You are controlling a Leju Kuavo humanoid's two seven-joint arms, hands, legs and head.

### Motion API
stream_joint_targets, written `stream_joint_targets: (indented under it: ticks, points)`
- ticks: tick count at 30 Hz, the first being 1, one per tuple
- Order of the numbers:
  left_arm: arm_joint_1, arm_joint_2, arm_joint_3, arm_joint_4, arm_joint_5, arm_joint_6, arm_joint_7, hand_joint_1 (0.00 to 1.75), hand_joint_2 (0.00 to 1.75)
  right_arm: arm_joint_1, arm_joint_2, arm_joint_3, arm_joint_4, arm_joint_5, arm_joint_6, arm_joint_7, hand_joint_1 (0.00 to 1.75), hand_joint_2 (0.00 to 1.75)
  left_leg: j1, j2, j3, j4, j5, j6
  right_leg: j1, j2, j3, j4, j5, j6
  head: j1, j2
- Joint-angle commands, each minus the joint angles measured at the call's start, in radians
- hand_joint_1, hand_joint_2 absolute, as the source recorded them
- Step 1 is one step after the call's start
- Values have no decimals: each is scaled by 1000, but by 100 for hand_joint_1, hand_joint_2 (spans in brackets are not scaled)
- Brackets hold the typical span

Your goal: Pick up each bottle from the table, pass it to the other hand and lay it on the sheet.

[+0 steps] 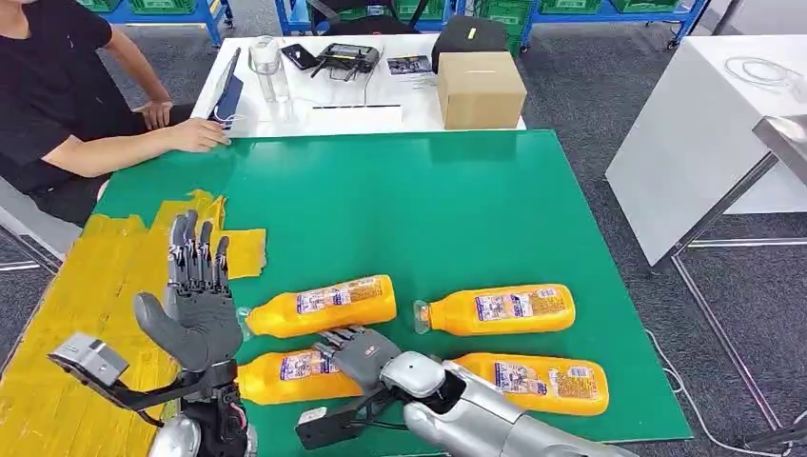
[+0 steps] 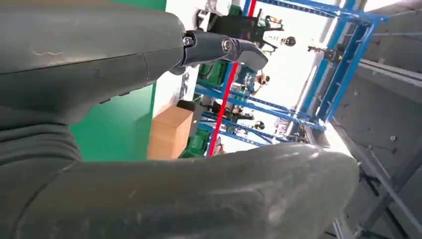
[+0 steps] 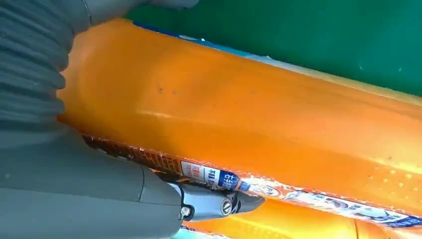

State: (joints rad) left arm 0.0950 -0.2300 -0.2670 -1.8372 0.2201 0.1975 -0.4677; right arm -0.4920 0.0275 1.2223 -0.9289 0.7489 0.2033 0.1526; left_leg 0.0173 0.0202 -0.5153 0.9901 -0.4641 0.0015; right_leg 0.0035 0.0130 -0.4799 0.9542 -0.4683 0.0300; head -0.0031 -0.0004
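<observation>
Four orange bottles lie on the green table (image 1: pixel 409 200): back left (image 1: pixel 324 305), back right (image 1: pixel 500 309), front right (image 1: pixel 538 381) and front left (image 1: pixel 285 376). My right hand (image 1: pixel 357 352) lies over the right end of the front-left bottle. In the right wrist view its thumb (image 3: pixel 214 204) and fingers (image 3: pixel 164 2) close around that bottle (image 3: pixel 239 124), which rests on the table. My left hand (image 1: pixel 195 286) is raised over the edge of the yellow sheet (image 1: pixel 67 314), fingers spread upward and holding nothing; its palm (image 2: pixel 174 199) shows in the left wrist view.
A person sits at the far left with a hand (image 1: pixel 195 136) on the table's back corner. Behind the green table a white table (image 1: pixel 381 100) carries a cardboard box (image 1: pixel 481 89), a clear bottle (image 1: pixel 266 67) and devices. Another white table (image 1: pixel 704 133) stands to the right.
</observation>
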Motion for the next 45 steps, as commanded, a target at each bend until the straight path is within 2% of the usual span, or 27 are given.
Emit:
stream_joint_targets:
  ticks: [1, 2, 4, 5, 7, 8, 10, 11, 12, 13, 14, 15, 16, 19, 20, 22, 23, 25, 27, 29, 30, 31, 33, 38, 42, 45]
  points:
    - [3, -21, 69, 21, -27, 191, -46, 0, 0, 86, -36, 64, 135, -38, 6, 6, 175, 175, 0, -4, -8, 1, 2, 0, 0, -4, -7, 0, 2, -1, 0, 0]
    - [7, -14, 75, 11, -32, 229, -49, 0, 0, 82, -22, 73, 131, -38, 13, 26, 175, 175, 0, -8, -13, -1, 5, 0, 0, -7, -10, -2, 3, 0, -1, 0]
    - [1, -9, 76, 0, -28, 232, -45, 0, 0, 78, 15, 74, 126, -41, 39, 59, 175, 175, 0, -3, -6, 2, -1, -1, 1, -1, -5, 3, -2, 0, 0, 0]
    - [8, -14, 84, 6, -62, 296, -33, 0, 0, 100, -30, 39, 92, -79, 14, 84, 175, 175, 0, -4, -14, 2, 3, 0, 0, -3, -13, 3, 1, 1, 0, 0]
    - [1, -5, 100, 0, -48, 313, -64, 0, 0, 88, 0, 52, 99, -80, 24, 81, 175, 175, 1, -3, -6, 2, -2, -1, 1, -2, -2, 3, -3, 0, 0, 0]
    - [-1, -1, 108, 13, -73, 351, -81, 0, 0, 95, -32, 40, 86, -101, 5, 75, 175, 175, -1, -5, -16, 1, 3, 0, 0, -4, -13, 2, 1, 0, 0, 0]
    - [6, 1, 133, 30, -94, 400, -107, 0, 0, 102, -64, 22, 91, -121, -28, 59, 175, 175, 0, -4, -4, 1, -2, 0, 0, -3, -2, 2, -3, 1, 0, 0]
    - [3, 2, 141, 23, -80, 402, -123, 0, 0, 107, -74, 17, 86, -130, -45, 45, 175, 175, 0, -6, -9, 1, 0, 0, 0, -5, -7, 2, -1, 1, 0, 0]
    - [0, 5, 143, 22, -80, 402, -123, 0, 0, 106, -69, 17, 85, -130, -43, 49, 175, 175, 0, -5, 0, 0, -2, 0, 0, -4, 2, 0, -3, 0, 0, 0]
    - [-3, 5, 144, 21, -80, 403, -123, 0, 0, 107, -67, 17, 84, -130, -43, 52, 175, 175, 0, -4, 2, 1, -3, 0, 1, -3, 3, 1, -3, 0, 0, 0]
    - [-3, 5, 144, 21, -80, 403, -123, 0, 0, 107, -67, 17, 84, -130, -43, 52, 175, 175, -1, -10, -12, -2, 4, 1, -1, -9, -10, -1, 1, 0, 0, 0]
    - [-3, 5, 144, 21, -80, 403, -123, 0, 0, 107, -67, 17, 84, -130, -43, 52, 175, 175, 0, -5, -2, 1, -1, 0, 0, -5, 0, 1, -2, 0, -1, 0]
    - [-3, 5, 144, 21, -80, 403, -123, 0, 0, 107, -67, 17, 84, -130, -43, 52, 175, 175, 0, -8, -9, -1, 2, 0, 0, -7, -6, -1, 1, 0, 0, 0]
    - [20, 3, 170, 8, -44, 419, -137, 0, 0, 127, -77, -41, 38, -185, -94, 72, 175, 175, 0, -5, 1, 1, -4, 0, 1, -4, 2, 1, -5, 0, 0, 0]
    - [25, 6, 182, 10, -30, 413, -142, 0, 0, 137, -81, -92, -19, -238, -87, 96, 175, 175, 0, -8, -8, 0, 0, 0, 1, -6, -5, 0, -2, 1, 0, 0]
    - [51, 4, 195, 18, -49, 426, -127, 0, 0, 152, -112, -128, -66, -267, -89, 124, 175, 175, 0, -4, 1, 1, -4, 0, 1, -3, 3, 1, -6, 0, 0, 0]
    - [56, -1, 202, 17, -39, 424, -139, 0, 0, 186, -105, -194, -82, -340, -111, 105, 175, 175, -1, -7, -6, 0, -1, 1, 0, -6, -3, 1, -4, 1, 0, 0]
    - [67, -5, 208, 6, -20, 428, -157, 0, 0, 246, -108, -255, -188, -397, -167, 97, 175, 175, 0, -8, 0, 1, -4, 0, 0, -5, 4, 1, -6, 1, 0, 0]
    - [81, 0, 205, 4, 15, 406, -138, 0, 0, 306, -128, -309, -287, -451, -213, 59, 175, 175, 0, -13, -3, 0, -3, 1, -1, -11, 2, -1, -6, 1, 0, 0]
    - [85, 1, 201, 11, 16, 401, -135, 0, 0, 336, -153, -320, -358, -462, -223, 55, 175, 175, -1, -17, -10, -2, -1, 2, -1, -16, -3, -3, -5, 2, 0, 0]
    - [85, 1, 201, 11, 16, 401, -135, 0, 0, 336, -153, -320, -358, -462, -223, 55, 175, 175, -1, -12, -1, 0, -5, 1, -2, -11, 6, -1, -8, 1, 0, 0]
    - [85, 1, 201, 11, 16, 401, -135, 0, 0, 336, -153, -320, -358, -462, -223, 55, 175, 175, -2, -15, -6, -1, -3, 2, -3, -14, 1, -2, -7, 2, 0, 0]
    - [87, 1, 195, 15, 21, 406, -130, 0, 0, 381, -149, -364, -414, -486, -271, 10, 175, 175, -4, -10, -6, 0, -5, 1, -2, -9, 5, -1, -7, 2, 0, 0]
    - [98, 6, 180, 6, 55, 386, -130, 0, 0, 476, -153, -433, -568, -523, -328, -74, 175, 175, -4, -14, -12, 1, -5, 2, -3, -13, 5, 0, -8, 2, 0, 0]
    - [95, 19, 150, 10, 80, 345, -105, 0, 0, 517, -141, -472, -615, -541, -356, -140, 175, 175, -4, -13, -19, 1, -5, 2, -3, -12, -2, 1, -8, 2, 0, 0]
    - [95, 19, 150, 10, 80, 345, -105, 0, 0, 517, -141, -472, -615, -541, -356, -140, 175, 175, -4, -13, -20, 1, -5, 2, -3, -12, -3, 1, -8, 2, 0, 0]
